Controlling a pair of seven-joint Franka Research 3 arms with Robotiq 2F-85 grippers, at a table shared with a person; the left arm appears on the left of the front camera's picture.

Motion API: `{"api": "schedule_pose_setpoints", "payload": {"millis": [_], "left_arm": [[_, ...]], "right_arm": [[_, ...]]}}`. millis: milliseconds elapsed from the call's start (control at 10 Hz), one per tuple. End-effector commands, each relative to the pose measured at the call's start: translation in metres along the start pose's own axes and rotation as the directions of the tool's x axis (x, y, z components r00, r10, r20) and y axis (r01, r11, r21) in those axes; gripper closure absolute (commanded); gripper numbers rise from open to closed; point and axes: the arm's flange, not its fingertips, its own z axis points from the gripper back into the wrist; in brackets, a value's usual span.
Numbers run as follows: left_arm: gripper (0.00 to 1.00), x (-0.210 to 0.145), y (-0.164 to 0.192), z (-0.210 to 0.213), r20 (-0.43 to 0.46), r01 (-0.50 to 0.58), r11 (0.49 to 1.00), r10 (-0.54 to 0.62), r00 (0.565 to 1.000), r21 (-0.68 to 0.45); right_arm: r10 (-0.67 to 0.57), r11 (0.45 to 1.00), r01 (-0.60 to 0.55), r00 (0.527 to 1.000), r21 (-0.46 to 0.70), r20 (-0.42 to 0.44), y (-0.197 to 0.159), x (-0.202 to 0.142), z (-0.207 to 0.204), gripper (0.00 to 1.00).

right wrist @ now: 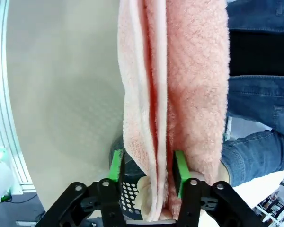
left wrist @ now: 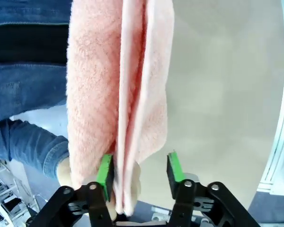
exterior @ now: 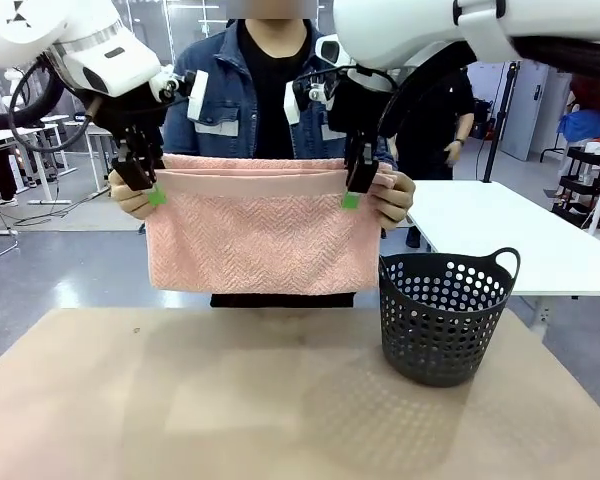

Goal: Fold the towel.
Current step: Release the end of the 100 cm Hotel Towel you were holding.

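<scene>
The pale pink towel (exterior: 265, 240) hangs folded in the air above the table's far edge, and a person's hands (exterior: 395, 200) hold its two top corners. My left gripper (exterior: 152, 192) stands at the towel's top left corner and my right gripper (exterior: 352, 195) near its top right. In the left wrist view the left gripper (left wrist: 139, 170) is open, the towel (left wrist: 118, 85) lying against one green pad (left wrist: 104, 171) with a gap to the other. In the right wrist view the right gripper (right wrist: 147, 168) is open astride the towel's layers (right wrist: 180, 71).
A dark perforated basket (exterior: 445, 315) stands on the brown table (exterior: 180, 400) at the right, below the towel's right end. The person in a denim jacket (exterior: 220, 110) stands at the far side. A white table (exterior: 500, 240) lies behind on the right.
</scene>
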Motion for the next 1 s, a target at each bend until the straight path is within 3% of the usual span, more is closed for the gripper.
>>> {"api": "schedule_pose_setpoints", "payload": {"millis": [0,100,200,300,600,800,900], "left_arm": [[0.00,-0.014,0.002,0.028,0.024,-0.135,0.990,0.134,0.991,0.037],[0.10,-0.020,0.001,0.039,0.042,-0.181,0.983,0.179,0.983,0.037],[0.01,-0.029,-0.002,0.055,0.052,-0.253,0.966,0.250,0.967,0.047],[0.00,-0.042,-0.006,0.074,0.082,-0.313,0.948,0.308,0.948,0.056],[0.00,-0.123,-0.013,0.124,0.124,-0.556,0.819,0.542,0.831,0.144],[0.00,-0.186,-0.020,0.147,0.145,-0.701,0.690,0.687,0.713,0.181],[0.00,-0.211,-0.024,0.156,0.183,-0.757,0.630,0.735,0.654,0.173]], "right_arm": [[-0.083,0.995,0.086,0.994,-0.042,0.065,0.006,-0.013,0.029,0.00],[-0.116,0.991,0.123,0.988,-0.058,0.104,0.008,-0.021,0.046,0.21],[-0.166,0.980,0.180,0.974,-0.081,0.151,0.012,-0.034,0.068,0.12],[-0.250,0.957,0.273,0.949,-0.101,0.191,0.015,-0.053,0.090,0.00],[-0.588,0.765,0.633,0.760,-0.114,0.278,0.020,-0.142,0.128,0.00],[-0.737,0.603,0.793,0.597,-0.092,0.316,0.030,-0.202,0.137,0.00],[-0.765,0.561,0.823,0.557,-0.089,0.325,0.037,-0.222,0.140,0.00]]}}
